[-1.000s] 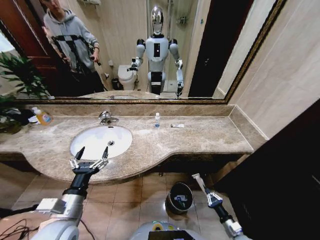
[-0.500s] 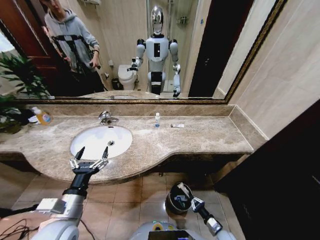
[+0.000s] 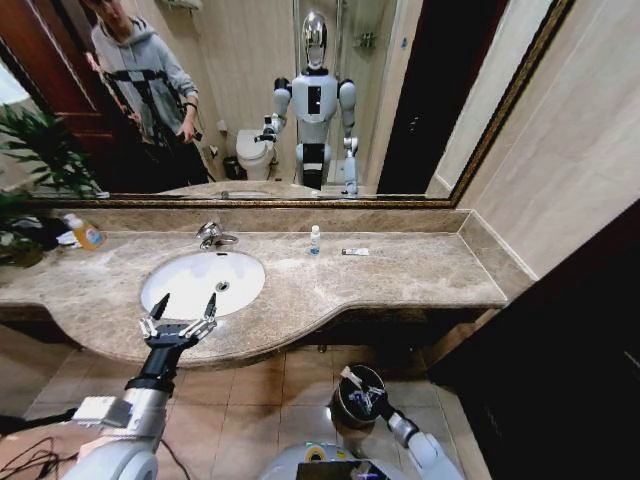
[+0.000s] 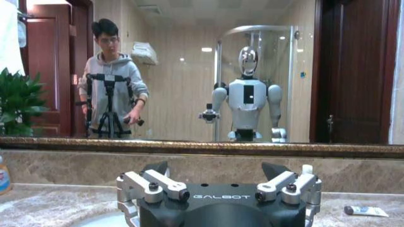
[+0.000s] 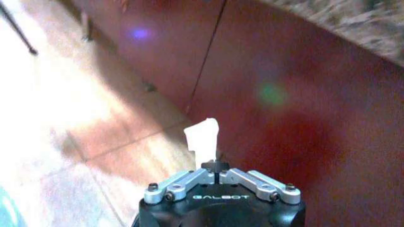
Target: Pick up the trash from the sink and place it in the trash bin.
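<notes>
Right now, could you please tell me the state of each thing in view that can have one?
Left gripper: open, empty, at the counter's front edge before the basin.
Right gripper: shut on a white tube, low over the bin.
White oval sink: bare, tap not running.
Dark grey round trash bin: upright on the floor, open-topped.
Tiny white-capped clear bottle: upright on the counter.
Small white packet: lying flat on the counter.

Sink [image 3: 190, 290] set in counter [image 3: 400, 275]; trash bin [image 3: 360, 395] on floor below.
</notes>
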Robot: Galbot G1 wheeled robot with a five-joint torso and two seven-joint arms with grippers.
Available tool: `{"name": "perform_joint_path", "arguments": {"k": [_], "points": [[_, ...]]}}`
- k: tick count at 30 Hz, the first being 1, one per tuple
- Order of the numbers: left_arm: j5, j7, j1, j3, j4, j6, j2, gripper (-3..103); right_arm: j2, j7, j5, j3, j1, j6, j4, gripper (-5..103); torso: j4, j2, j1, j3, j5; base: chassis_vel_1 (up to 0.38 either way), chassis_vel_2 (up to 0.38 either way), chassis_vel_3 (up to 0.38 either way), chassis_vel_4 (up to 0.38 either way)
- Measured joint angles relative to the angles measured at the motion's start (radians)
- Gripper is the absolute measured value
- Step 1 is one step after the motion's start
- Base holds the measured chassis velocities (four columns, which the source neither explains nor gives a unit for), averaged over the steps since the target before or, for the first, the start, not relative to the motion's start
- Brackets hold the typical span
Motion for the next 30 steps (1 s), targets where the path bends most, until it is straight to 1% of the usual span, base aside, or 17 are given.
{"name": "perform_joint_path", "arguments": {"k": [1,4,6,8,9,12,13,14,16,19,20,22,24,26,27,30], "points": [[0.000,0.000,0.000,0.000,0.000,0.000,0.000,100,0.000,0.000,0.000,0.000,0.000,0.000,0.000,0,0.0000,0.000,0.000,0.000,0.0000,0.000,0.000,0.000,0.000],[0.000,0.000,0.000,0.000,0.000,0.000,0.000,100,0.007,-0.005,-0.099,0.011,0.034,-0.029,-0.023,0,0.0001,0.000,0.000,0.000,0.0000,0.000,0.000,0.000,0.000],[0.000,0.000,0.000,0.000,0.000,0.000,0.000,100,0.007,-0.007,-0.113,0.012,0.037,-0.034,-0.025,0,0.0000,0.000,0.000,0.000,0.0000,0.000,0.000,0.000,0.000],[0.000,0.000,0.000,0.000,0.000,0.000,0.000,100,0.009,-0.010,-0.203,0.020,0.056,-0.069,-0.036,0,0.0001,0.000,0.000,0.000,0.0000,0.000,0.000,0.000,0.000],[0.000,0.000,0.000,0.000,0.000,0.000,0.000,100,0.009,-0.010,-0.203,0.020,0.056,-0.069,-0.036,0,0.0001,0.000,0.000,0.000,0.0000,0.000,0.000,0.000,0.000],[0.000,0.000,0.000,0.000,0.000,0.000,0.000,100,0.010,-0.016,-0.320,0.030,0.073,-0.096,-0.047,0,0.0001,0.000,0.000,0.000,0.0001,0.000,0.000,0.000,0.000],[0.000,0.000,0.000,0.000,0.000,0.000,0.000,100,0.008,-0.016,-0.340,0.031,0.077,-0.101,-0.052,0,0.0000,0.000,0.000,0.000,0.0000,0.000,0.000,0.000,0.000],[0.000,0.000,0.000,0.000,0.000,0.000,0.000,100,0.008,-0.016,-0.340,0.031,0.077,-0.101,-0.052,0,0.0000,0.000,0.000,0.000,0.0000,0.000,0.000,0.000,0.000],[0.000,0.000,0.000,0.000,0.000,0.000,0.000,100,0.000,-0.017,-0.380,0.033,0.085,-0.114,-0.071,0,0.0000,0.000,0.000,0.000,0.0001,0.000,0.000,0.000,0.000],[0.000,0.000,0.000,0.000,0.000,0.000,0.000,100,-0.004,-0.014,-0.390,0.034,0.090,-0.120,-0.084,0,0.0000,0.000,0.000,0.000,0.0000,0.000,0.000,0.000,0.000],[0.000,0.000,0.000,0.000,0.000,0.000,0.000,100,-0.006,-0.011,-0.394,0.035,0.095,-0.122,-0.101,-3,0.0000,0.000,0.000,0.000,0.0000,0.000,0.000,0.000,0.000],[0.000,0.000,0.000,0.000,0.000,0.000,0.000,100,-0.007,-0.008,-0.394,0.039,0.103,-0.122,-0.122,7,0.0000,0.000,0.000,0.000,0.0001,0.000,0.000,0.000,0.000],[0.000,0.000,0.000,0.000,0.000,0.000,0.000,100,-0.007,-0.005,-0.392,0.040,0.108,-0.121,-0.134,7,0.0001,0.000,0.000,0.000,0.0000,0.000,0.000,0.000,0.000],[0.000,0.000,0.000,0.000,0.000,0.000,0.000,100,-0.007,-0.002,-0.389,0.041,0.110,-0.120,-0.141,18,0.0000,0.000,0.000,0.000,0.0002,0.000,0.000,0.000,0.000],[0.000,0.000,0.000,0.000,0.000,0.000,0.000,100,-0.007,-0.002,-0.389,0.041,0.110,-0.120,-0.141,18,0.0000,0.000,0.000,0.000,0.0002,0.000,0.000,0.000,0.000],[0.000,0.000,0.000,0.000,0.000,0.000,0.000,100,-0.008,0.006,-0.381,0.041,0.110,-0.111,-0.139,34,0.0001,0.000,0.000,0.000,0.0002,0.000,0.000,0.000,0.000]]}}
